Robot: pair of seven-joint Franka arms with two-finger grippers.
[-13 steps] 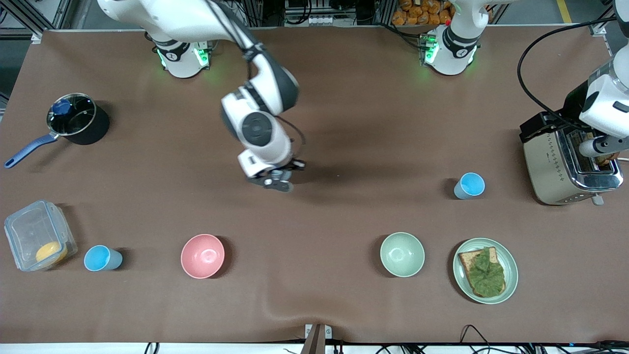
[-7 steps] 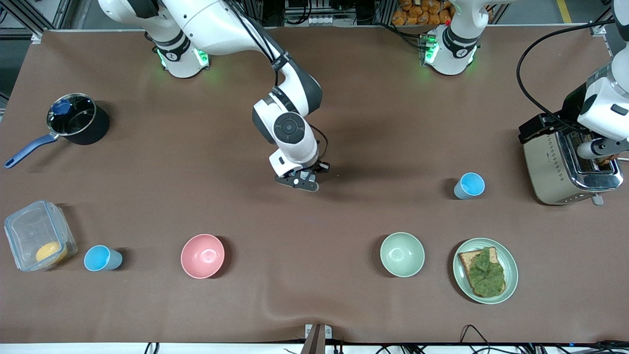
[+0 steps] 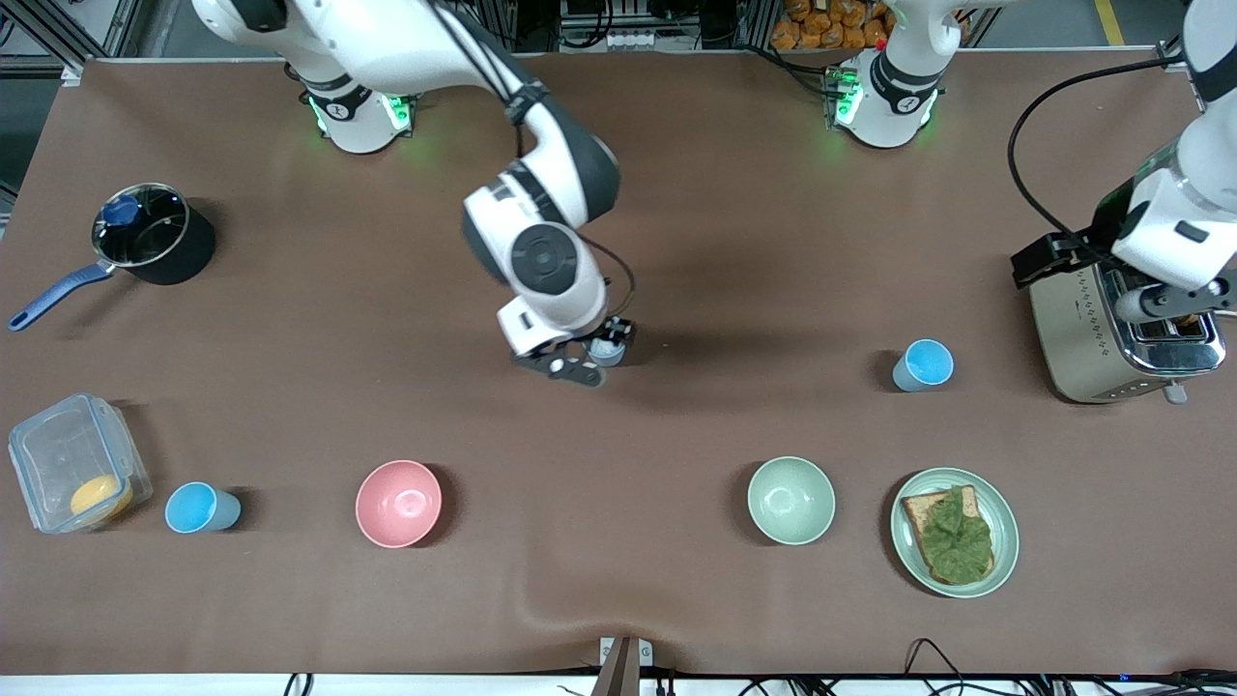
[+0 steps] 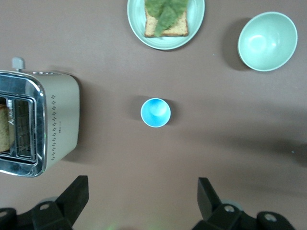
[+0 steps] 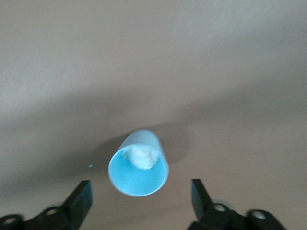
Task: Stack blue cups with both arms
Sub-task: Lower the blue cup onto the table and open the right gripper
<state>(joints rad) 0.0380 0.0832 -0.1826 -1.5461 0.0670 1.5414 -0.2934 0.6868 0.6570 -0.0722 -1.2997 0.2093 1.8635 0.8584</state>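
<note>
A pale blue cup (image 3: pixel 608 351) (image 5: pixel 139 165) with a whitish inside stands mid-table. My right gripper (image 3: pixel 580 365) (image 5: pixel 140 203) hangs just over it, open, with both fingers clear of its rim. A brighter blue cup (image 3: pixel 925 365) (image 4: pixel 155 112) stands beside the toaster, toward the left arm's end. My left gripper (image 4: pixel 141 201) is high above the table near that cup, open and empty. Another blue cup (image 3: pixel 201 507) stands next to the clear container at the right arm's end.
A toaster (image 3: pixel 1092 329) sits under the left arm. Nearer the front camera are a pink bowl (image 3: pixel 398 503), a pale-green bowl (image 3: pixel 791 500) and a plate (image 3: pixel 1005 512) with toast and lettuce. A pot (image 3: pixel 153 242) and a clear container (image 3: pixel 58 454) stand at the right arm's end.
The right gripper has gone from shut to open and the pale cup now stands free beneath it. The right arm swung toward the left arm's end, then back a little.
</note>
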